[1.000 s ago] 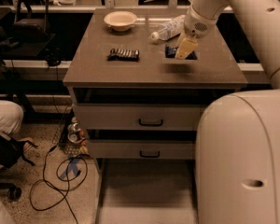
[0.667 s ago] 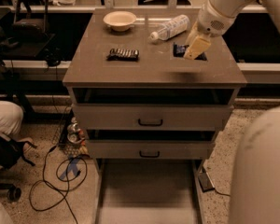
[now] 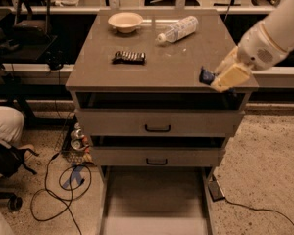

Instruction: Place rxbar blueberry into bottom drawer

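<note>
My gripper [image 3: 216, 77] hangs above the front right corner of the cabinet top [image 3: 157, 67], shut on the rxbar blueberry [image 3: 206, 76], a small dark blue wrapped bar that sticks out to the left of the pale fingers [image 3: 229, 76]. The bottom drawer [image 3: 156, 199] is pulled out at floor level below the two upper drawers; its flat grey floor is bare. The arm comes in from the upper right.
On the cabinet top lie a dark brown-black wrapped bar [image 3: 129, 57], a pale bowl [image 3: 125, 20] and a clear plastic bottle [image 3: 178, 29] on its side. Two closed drawers with black handles [image 3: 158, 129] sit below. Cables [image 3: 59, 190] and a seated person's legs [image 3: 5, 131] are at the left.
The gripper has moved from the middle right of the cabinet top toward the front right corner, carrying the blue bar. The camera view has not shifted.
</note>
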`<state>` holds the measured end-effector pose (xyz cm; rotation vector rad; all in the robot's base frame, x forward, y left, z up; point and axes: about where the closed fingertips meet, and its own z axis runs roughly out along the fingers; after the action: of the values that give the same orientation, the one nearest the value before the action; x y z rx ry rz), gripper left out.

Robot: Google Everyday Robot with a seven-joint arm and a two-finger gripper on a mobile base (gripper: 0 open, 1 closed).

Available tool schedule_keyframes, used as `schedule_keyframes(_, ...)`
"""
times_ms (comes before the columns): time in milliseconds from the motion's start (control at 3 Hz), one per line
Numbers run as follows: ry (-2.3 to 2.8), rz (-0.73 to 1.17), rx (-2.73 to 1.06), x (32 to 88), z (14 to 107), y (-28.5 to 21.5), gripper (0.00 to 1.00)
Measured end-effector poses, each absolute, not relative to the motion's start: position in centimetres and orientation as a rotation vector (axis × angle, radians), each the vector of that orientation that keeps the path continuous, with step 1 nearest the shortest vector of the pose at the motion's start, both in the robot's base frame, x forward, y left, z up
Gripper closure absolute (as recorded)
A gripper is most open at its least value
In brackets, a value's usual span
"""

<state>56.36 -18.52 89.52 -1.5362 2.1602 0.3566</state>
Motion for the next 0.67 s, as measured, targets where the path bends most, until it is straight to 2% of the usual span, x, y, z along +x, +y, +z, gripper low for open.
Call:
schedule_keyframes(333,2.328,0.582,-1.469,49.66,82.12,-19.54,1.00)
schedule_keyframes(667,2.338,0.594,-1.481,49.32,81.44,-19.32,1.00)
